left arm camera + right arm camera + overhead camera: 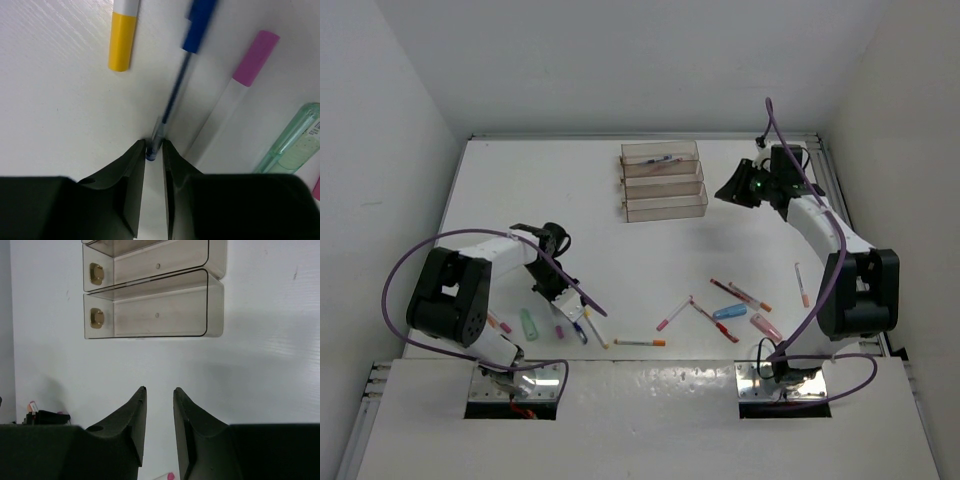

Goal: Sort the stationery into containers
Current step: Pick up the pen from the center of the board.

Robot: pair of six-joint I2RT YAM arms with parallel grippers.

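Observation:
In the left wrist view my left gripper [153, 145] is shut on the end of a thin blue-capped pen [175, 90] that points away over the table. Beside it lie a yellow-capped marker [121, 41], a pink-capped pen [252, 60] and a stubby green piece [295, 142]. From above, the left gripper [565, 305] sits low among stationery at the front left. The clear containers [665, 180] stand at the back, and two pens lie in the far tray. My right gripper [732, 190] hangs open and empty just right of the containers [150, 315].
More stationery is scattered at the front centre and right: an orange-capped pen [640, 343], a pink-capped pen [673, 313], a red pen [715, 322], a stubby blue piece [730, 312] and a lone pen [802, 284] by the right arm. White walls enclose the table.

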